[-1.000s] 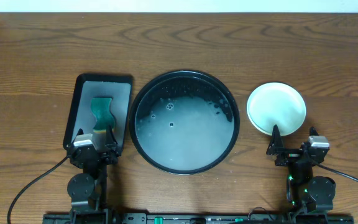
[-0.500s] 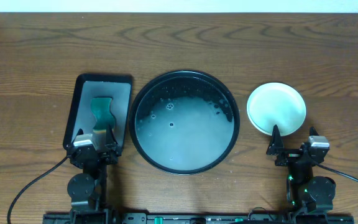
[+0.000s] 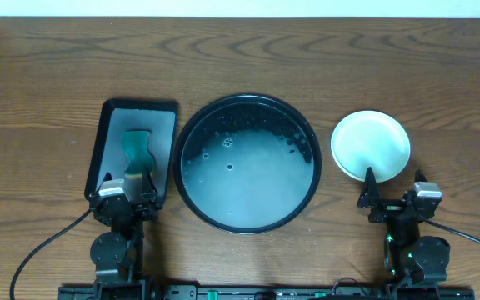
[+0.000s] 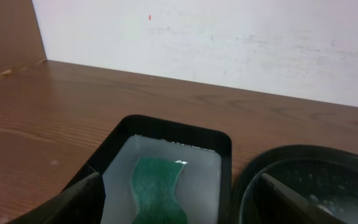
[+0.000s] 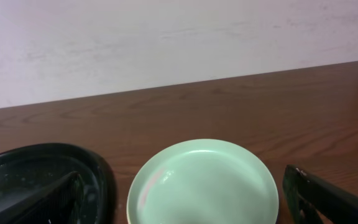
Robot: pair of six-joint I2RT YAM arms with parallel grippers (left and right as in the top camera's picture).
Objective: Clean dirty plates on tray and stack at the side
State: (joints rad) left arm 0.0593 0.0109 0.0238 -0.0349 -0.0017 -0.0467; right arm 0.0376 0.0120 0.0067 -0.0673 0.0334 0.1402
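We see the plates [image 3: 371, 145] stacked on the wooden table [image 3: 48, 83] to the right of the tray [image 3: 249, 97], just beside it but not touching it. From the right wrist view the top plate is pale mint and has a pink smear on its left side, with a yellowish edge showing under its left rim. We cannot tell how many plates lie beneath it. The tray sits in the middle of the table and holds cloudy water with bubbles gathered toward its far side. To its left, close by, lies a dark grey rectangular tray [image 3: 140, 103] holding a green sponge [image 3: 137, 150] in a thin film of pale liquid. The left gripper [image 3: 127, 177] hovers at the near end of the rectangular tray. Its fingers [image 4: 73, 200] are spread wide on either side of the sponge and grip nothing. The right gripper [image 3: 395, 177] hovers at the near edge of the plate stack. We see its fingers equally far apart in its own camera, with the plates ahead between them, and it has hold of nothing
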